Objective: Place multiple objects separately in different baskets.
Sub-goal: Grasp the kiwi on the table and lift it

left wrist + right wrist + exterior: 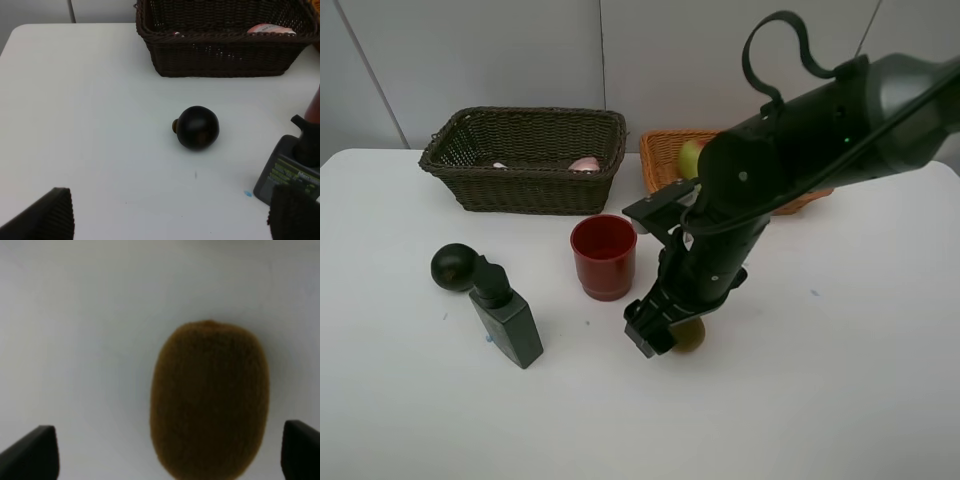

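So the brown kiwi [210,400] is lying on the white table [840,380] right between the two fingers of the right pincer [165,455]. The pincer is spread wide, with bare table showing on both sides of the fruit, so it's released and not gripping anything. From the high camera the pincer sits low over the kiwi and hides most of it; only a bit of brown peeks out beside the fingertips. Just beside that pincer, on the left arm's side, the red cup [603,257] stands upright with its mouth up. Farther off that same way the dark green bottle [505,315] stands upright, neck up, with a clear gap between it and the dark round fruit [454,267]. The left pincer [170,215] is open too, nothing between its fingers; the round fruit sits ahead of it and the bottle is close to one fingertip. Beyond the right pincer, at the back of the table, the orange-tan basket [660,160] holds the green-red apple [692,157], mostly hidden by the arm. The dark brown basket [520,185] is next to it with something pink-white [585,164] inside, can't tell what exactly.
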Tool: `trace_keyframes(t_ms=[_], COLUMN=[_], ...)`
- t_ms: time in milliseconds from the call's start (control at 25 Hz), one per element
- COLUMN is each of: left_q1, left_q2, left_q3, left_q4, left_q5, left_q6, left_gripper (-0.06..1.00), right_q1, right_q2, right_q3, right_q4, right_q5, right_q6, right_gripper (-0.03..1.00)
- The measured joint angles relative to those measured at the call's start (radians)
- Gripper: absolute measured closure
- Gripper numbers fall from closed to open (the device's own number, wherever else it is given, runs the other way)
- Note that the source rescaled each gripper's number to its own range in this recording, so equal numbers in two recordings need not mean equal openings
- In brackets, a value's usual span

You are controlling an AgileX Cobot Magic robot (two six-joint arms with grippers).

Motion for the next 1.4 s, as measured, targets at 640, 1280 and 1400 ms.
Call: trace_keyframes(t_ms=[640,1280,1400], left_q1=[0.0,0.0,0.0], left_q2=[0.0,0.0,0.0], left_q3=[0.0,0.0,0.0], left_q4=[0.0,0.0,0.0], left_q5=[0.0,0.0,0.0], left_q6=[0.0,0.0,0.0], left_gripper=[-0.06,-0.06,-0.06], right_q1=[0.0,0.0,0.0], right_q2=[0.063,0.091,0.091], right_q3=[0.001,0.001,0.001], right_q4=[-0.008,-0.022,-0.023], right_q5=[-0.057,-0.072,-0.072], right_q6=[0.0,0.0,0.0], right_gripper=[0.0,0.0,0.07])
